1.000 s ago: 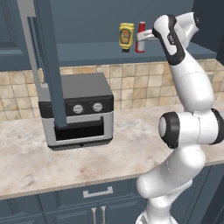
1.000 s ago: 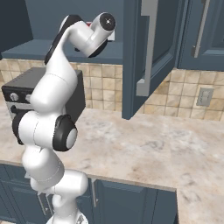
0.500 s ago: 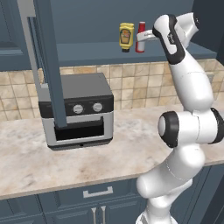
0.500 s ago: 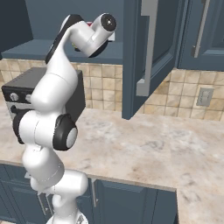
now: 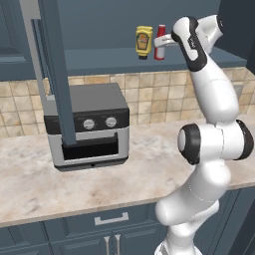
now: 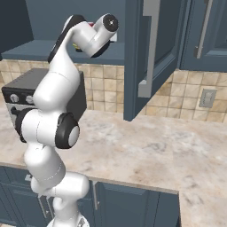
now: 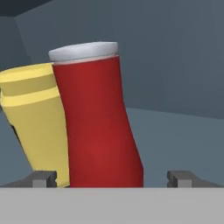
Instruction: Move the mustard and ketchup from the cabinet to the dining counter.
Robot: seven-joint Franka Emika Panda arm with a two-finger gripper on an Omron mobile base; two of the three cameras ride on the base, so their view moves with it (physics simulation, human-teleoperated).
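The ketchup (image 7: 98, 122) is deep red with a pale grey cap, the mustard (image 7: 37, 118) beside it plain yellow. At upper left the cabinet (image 5: 99, 22) is dark blue-grey, above beige tiles (image 5: 149, 97) and a mottled cream counter (image 5: 89, 184).

Toaster oven (image 5: 88, 127): sitting on the marble counter (image 5: 60, 189), black and silver, its back near the wall.
Tile backsplash (image 5: 149, 92): running beige behind the toaster oven.
Lower drawers (image 5: 109, 221): hanging blue below the toaster oven, with silver handles.
Wall outlet (image 6: 206, 98): sitting in the tiles, far right of the toaster oven.
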